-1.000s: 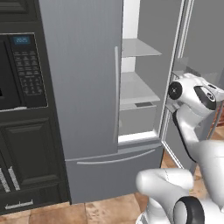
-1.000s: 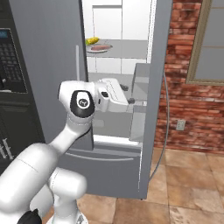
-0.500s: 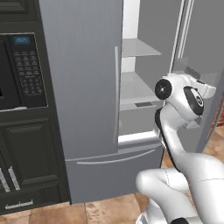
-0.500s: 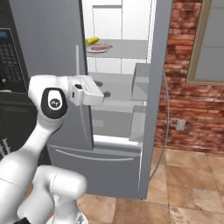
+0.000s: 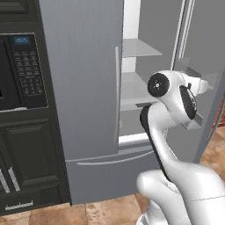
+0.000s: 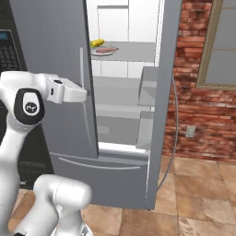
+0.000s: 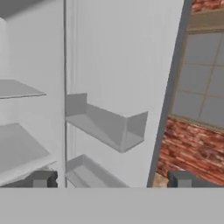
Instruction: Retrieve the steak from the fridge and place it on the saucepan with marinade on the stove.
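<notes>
Tool (image 7: 109, 179) empty, jaws spread wide, facing the open right door's bins (image 7: 105, 127) — both bare. Fridge (image 6: 129, 106) interior: upper shelf carries a plate (image 6: 104, 51) with the steak (image 6: 106, 48) and a yellow item (image 6: 96, 43) — lower shelves bare.

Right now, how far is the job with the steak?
Done: the fridge has its right door swung open. The steak lies untouched on a plate on an upper shelf, beside a yellow item. In hand: the open tool is empty and faces the door bins. Left: reach in, grasp the steak, carry it to the saucepan.
</notes>
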